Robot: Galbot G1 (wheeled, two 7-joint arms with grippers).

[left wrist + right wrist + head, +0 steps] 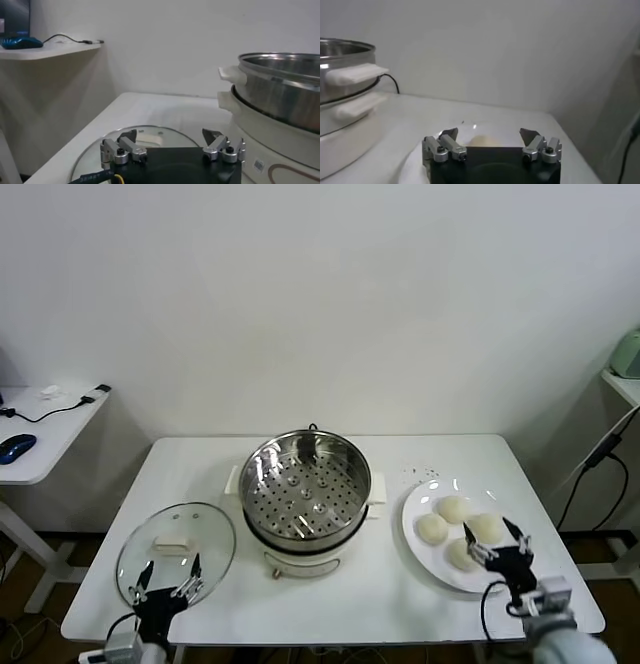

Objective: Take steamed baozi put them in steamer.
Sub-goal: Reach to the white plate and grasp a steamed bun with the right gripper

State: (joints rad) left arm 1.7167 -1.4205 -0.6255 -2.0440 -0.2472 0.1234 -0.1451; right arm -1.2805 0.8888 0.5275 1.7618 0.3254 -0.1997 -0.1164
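Four cream-white baozi lie on a white plate (420, 536) at the table's right: one at the back (452, 508), one to the left (432, 529), one to the right (487, 527), one at the front (460, 554). The steel steamer (306, 486) stands at the table's middle, its perforated tray bare. My right gripper (495, 542) is open, over the plate's near edge above the front baozi; one baozi (481, 141) shows between its fingers in the right wrist view. My left gripper (168, 580) is open and empty over the glass lid's near edge.
The round glass lid (176, 552) with a white handle lies flat at the table's front left, also in the left wrist view (145, 137). A side table (40, 434) with a blue mouse and cable stands far left. A cable hangs at the right.
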